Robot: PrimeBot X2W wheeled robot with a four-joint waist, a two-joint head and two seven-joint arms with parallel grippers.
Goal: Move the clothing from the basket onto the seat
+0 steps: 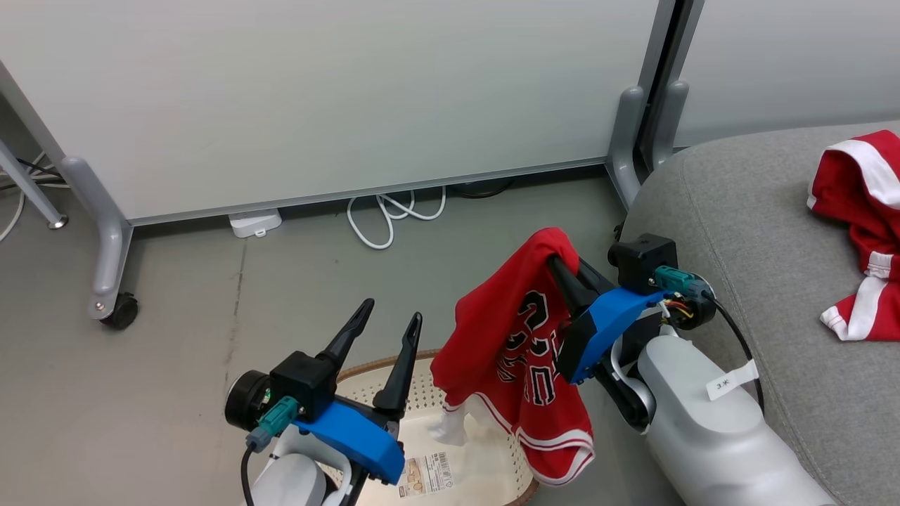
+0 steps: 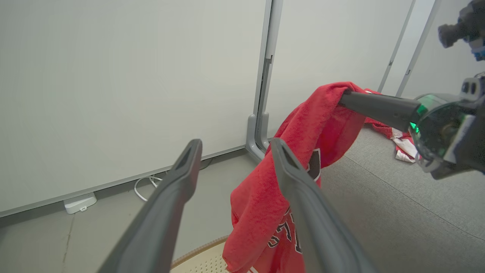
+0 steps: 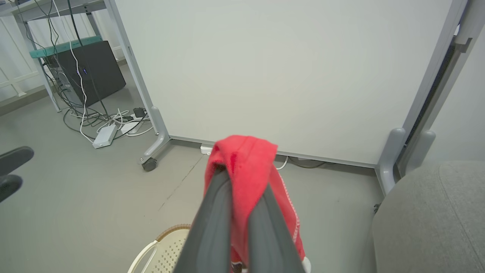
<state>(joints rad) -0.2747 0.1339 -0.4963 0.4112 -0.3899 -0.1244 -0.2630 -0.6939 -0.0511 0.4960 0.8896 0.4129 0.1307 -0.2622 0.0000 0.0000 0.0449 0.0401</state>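
One red jersey [image 1: 506, 337], black-and-white numerals, hangs pinched in the right gripper [image 1: 559, 261]; left gripper [image 1: 391, 310] gapes wide.

The left gripper [image 1: 393, 310] had 2 long, dark, tapered fingers [image 1: 401, 372], a black block [image 1: 306, 383], a bright blue cover [image 1: 351, 436] and a teal connector [image 1: 278, 416]. The right gripper [image 1: 561, 271] was built the same. Its silver-grey forearm [image 1: 703, 429] carried a white tag [image 1: 731, 380]. A black cable [image 1: 738, 337] and thin yellow and red wires [image 1: 676, 308] were at the wrist.
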